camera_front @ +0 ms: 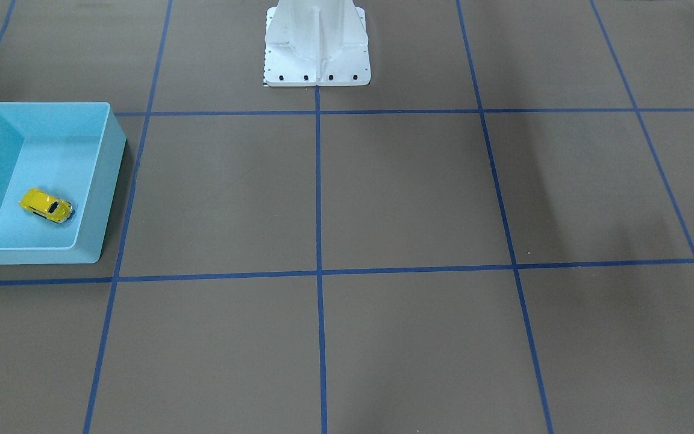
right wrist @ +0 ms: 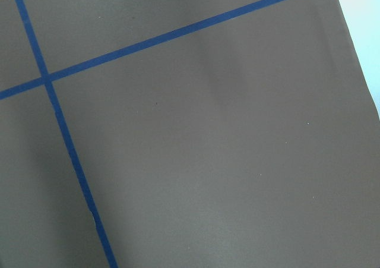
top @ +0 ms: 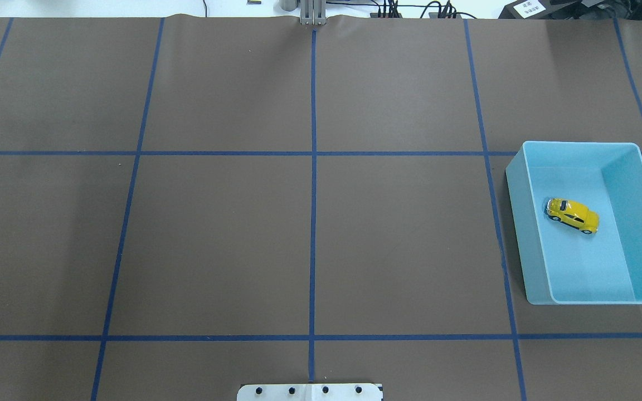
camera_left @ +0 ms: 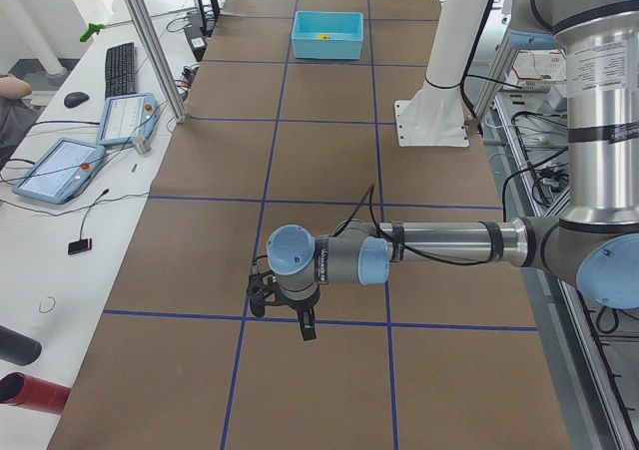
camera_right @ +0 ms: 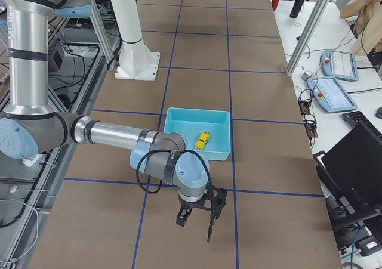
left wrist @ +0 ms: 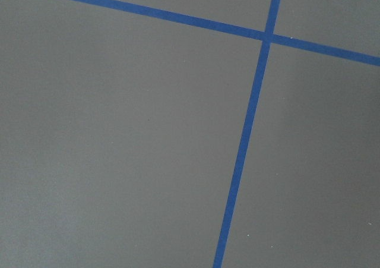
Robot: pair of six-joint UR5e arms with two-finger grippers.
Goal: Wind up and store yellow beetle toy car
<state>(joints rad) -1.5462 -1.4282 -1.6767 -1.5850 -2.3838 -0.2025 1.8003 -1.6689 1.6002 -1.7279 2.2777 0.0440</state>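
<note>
The yellow beetle toy car [camera_front: 46,205] stands on its wheels on the floor of the light blue bin [camera_front: 111,154] at the table's end on my right side. It also shows in the overhead view [top: 573,215] and the right side view [camera_right: 203,140]. My left gripper [camera_left: 283,316] hangs over the table at the far opposite end from the bin. My right gripper [camera_right: 195,228] hangs over the table just beyond the bin [camera_right: 197,155]. Both show only in the side views, and both are open. Both wrist views show brown mat and blue tape, and the right one also shows a pale surface at its right edge.
The white robot pedestal [camera_front: 317,42] stands at the table's robot-side edge. Blue tape lines grid the brown mat. Aluminium posts [camera_left: 150,51], tablets [camera_left: 60,168] and a keyboard [camera_left: 120,68] stand along the operators' side.
</note>
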